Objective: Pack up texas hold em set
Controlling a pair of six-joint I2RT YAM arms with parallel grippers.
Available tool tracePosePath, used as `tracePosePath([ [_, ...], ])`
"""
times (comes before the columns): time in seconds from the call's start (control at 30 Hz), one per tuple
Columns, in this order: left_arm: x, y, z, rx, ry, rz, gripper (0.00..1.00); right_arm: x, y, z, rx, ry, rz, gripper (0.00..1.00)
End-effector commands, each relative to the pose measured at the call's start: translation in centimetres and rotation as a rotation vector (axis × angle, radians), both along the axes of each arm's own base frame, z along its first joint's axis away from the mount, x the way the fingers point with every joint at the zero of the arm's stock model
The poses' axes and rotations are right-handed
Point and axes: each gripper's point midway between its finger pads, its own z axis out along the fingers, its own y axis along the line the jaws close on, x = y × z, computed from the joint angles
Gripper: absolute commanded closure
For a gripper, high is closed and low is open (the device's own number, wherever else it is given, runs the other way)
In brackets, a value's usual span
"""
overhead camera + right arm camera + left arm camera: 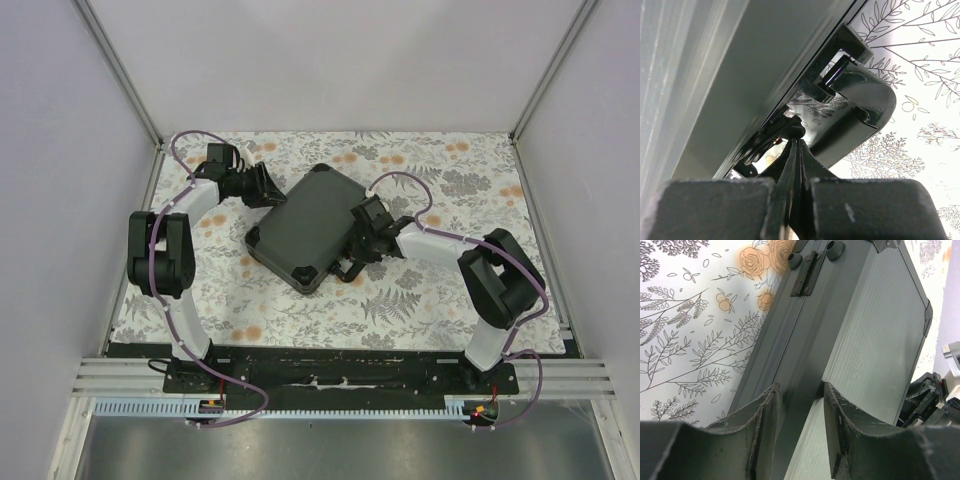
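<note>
The black hard case [305, 225] lies closed and turned at an angle in the middle of the table. My left gripper [268, 188] is open at its far-left hinge side. In the left wrist view the left gripper [800, 388] straddles the case's [875, 325] upper edge, below a hinge [807, 272]. My right gripper [358, 252] is shut at the handle side. In the right wrist view the right gripper's [796, 140] tips touch a dark latch part under the case [715, 65], beside the glossy handle [855, 115]. Chips, cards and buttons are out of view.
The floral tablecloth [420, 300] covers the table around the case. White walls and metal posts [120, 70] close in the back and sides. The right arm's elbow [500, 275] stands at the right, the left arm's elbow [155, 250] at the left.
</note>
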Motion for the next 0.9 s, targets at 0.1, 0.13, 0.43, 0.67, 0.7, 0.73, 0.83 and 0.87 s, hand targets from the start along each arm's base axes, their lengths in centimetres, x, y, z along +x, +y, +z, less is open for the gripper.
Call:
tracePosePath([
  [0.1, -0.9, 1.1, -5.2, 0.086, 0.114, 0.034, 0.62, 1.7, -0.3, -2.3, -0.050, -0.021, -0.056, 1.00],
  [0.13, -1.1, 1.3, -5.5, 0.104, 0.140, 0.047, 0.64, 1.7, -0.2, -2.6, -0.045, -0.019, -0.060, 1.00],
  [0.43, -4.9, 0.8, -8.1, 0.137, 0.291, 0.010, 0.72, 1.5, 0.1, -4.8, -0.007, -0.008, -0.101, 1.00],
  [0.67, -6.4, -1.1, -8.0, 0.067, 0.325, -0.042, 0.76, 1.7, 0.3, -5.8, 0.041, -0.033, -0.144, 1.00],
  [0.7, -6.5, -1.3, -7.9, 0.055, 0.327, -0.050, 0.76, 2.0, 0.6, -5.8, 0.060, -0.047, -0.151, 1.00],
  [0.73, -6.5, -1.4, -7.8, 0.050, 0.330, -0.051, 0.76, 2.2, 0.7, -5.8, 0.074, -0.055, -0.155, 1.00],
  [0.83, -6.3, -0.9, -7.7, 0.079, 0.326, -0.032, 0.76, 2.3, 0.9, -5.7, 0.089, -0.064, -0.161, 1.00],
  [0.87, -6.0, -0.7, -7.6, 0.094, 0.320, -0.025, 0.76, 2.2, 0.8, -5.6, 0.088, -0.066, -0.160, 1.00],
])
